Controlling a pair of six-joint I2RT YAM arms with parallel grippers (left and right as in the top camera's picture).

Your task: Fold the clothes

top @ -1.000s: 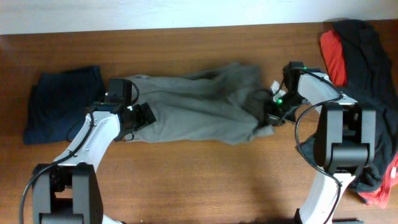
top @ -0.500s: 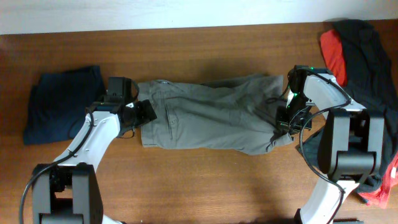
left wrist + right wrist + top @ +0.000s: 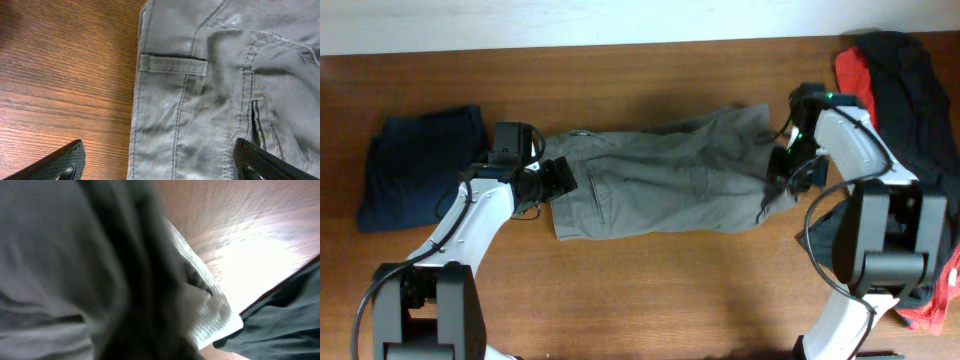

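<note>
The grey-khaki shorts point(image 3: 660, 185) lie stretched out lengthwise across the middle of the table. My left gripper point(image 3: 557, 180) is at their left end, by the waistband. In the left wrist view it point(image 3: 157, 165) stands open and low, one finger over bare wood and the other over the shorts point(image 3: 210, 100), near a belt loop point(image 3: 172, 64). My right gripper point(image 3: 783, 172) is at the bunched right end of the shorts. The right wrist view is filled with blurred grey cloth point(image 3: 60, 255) and a white ribbed patch point(image 3: 210, 315). That cloth hides the right gripper's fingers.
A folded dark navy garment point(image 3: 420, 165) lies at the left, close behind my left arm. A heap of black and red garments point(image 3: 895, 80) fills the right edge, right next to my right arm. A pale wall runs along the table's far edge.
The shorts have shifted to the right, still stretched out lengthwise. My right gripper has pulled its end to the right and toward the back. My left gripper has shifted slightly right.
</note>
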